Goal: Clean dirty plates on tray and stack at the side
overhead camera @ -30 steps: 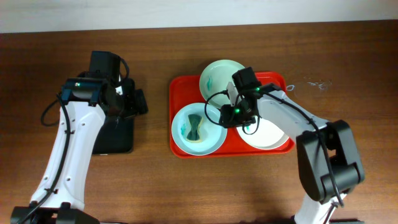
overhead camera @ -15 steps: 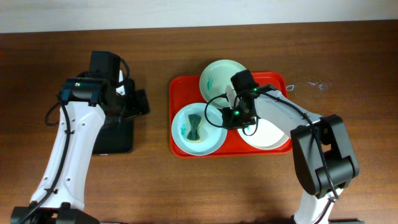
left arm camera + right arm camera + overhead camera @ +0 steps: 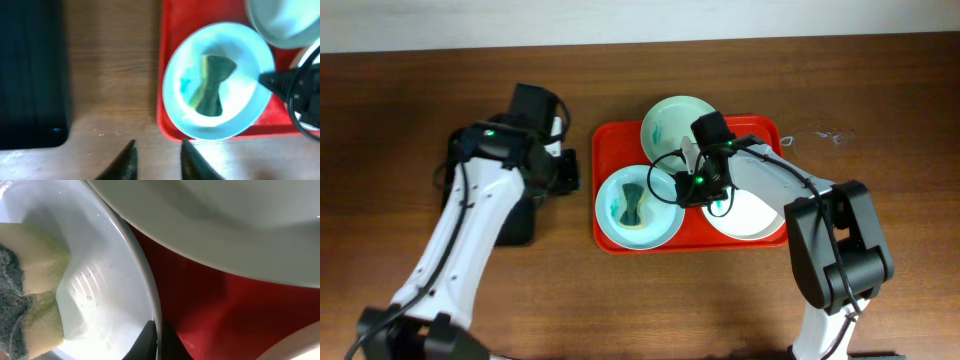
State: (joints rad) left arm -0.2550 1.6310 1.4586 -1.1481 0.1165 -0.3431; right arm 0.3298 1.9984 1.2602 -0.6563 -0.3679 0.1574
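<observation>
Over wooden table (image 3: 620, 300), just off tray's 8 o'clock corner, left gripper (image 3: 157, 145) hovers with fingers spread, nothing between. Red tray (image 3: 613, 148) sits mid-table. At its 8 o'clock, near plate (image 3: 660, 228) lies close against left rim and carries green-grey sponge (image 3: 633, 203) and teal smear. At that plate's 2 o'clock, right gripper (image 3: 160, 341) pinches its rim. At tray's 4 o'clock, second plate (image 3: 750, 218), white. At 12 o'clock, far plate (image 3: 675, 115) overhangs far rim. At tray's 9 o'clock, black tray (image 3: 30, 75), partly under left arm.

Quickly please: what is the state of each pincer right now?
Left pincer: open, holding nothing.
Right pincer: closed on the rim of the near-left plate.
</observation>
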